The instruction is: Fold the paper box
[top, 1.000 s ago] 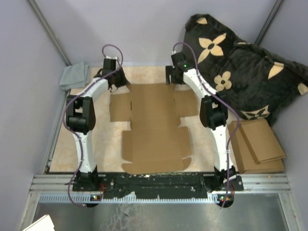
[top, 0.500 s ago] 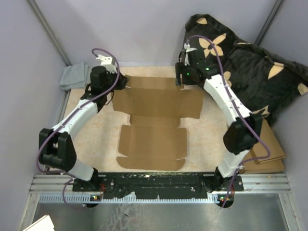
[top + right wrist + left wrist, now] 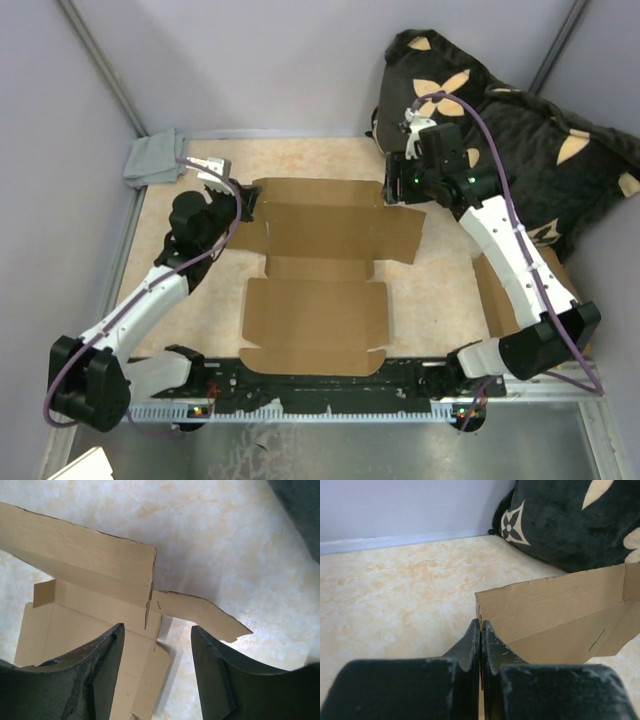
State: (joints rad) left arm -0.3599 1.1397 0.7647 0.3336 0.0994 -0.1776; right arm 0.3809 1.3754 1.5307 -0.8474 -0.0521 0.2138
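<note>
Your paper box [image 3: 318,310] runs lengthwise 12-to-6 o'clock, far flap raised at 12; left gripper [image 3: 480,625] pinches its 10 o'clock corner, right gripper [image 3: 156,629] gapes astride the 2 o'clock corner.

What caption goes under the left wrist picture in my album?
Left gripper pinches the raised corner of the paper box, a dark flowered cushion behind.

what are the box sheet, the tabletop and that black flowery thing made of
The paper box looks like plain brown corrugated cardboard, matte, with creases and rough cut edges. The tabletop seems a smooth, faintly glossy marble-pattern surface, perhaps laminate. The black flowered item looks like soft plush fabric, judging by its wrinkles.
</note>
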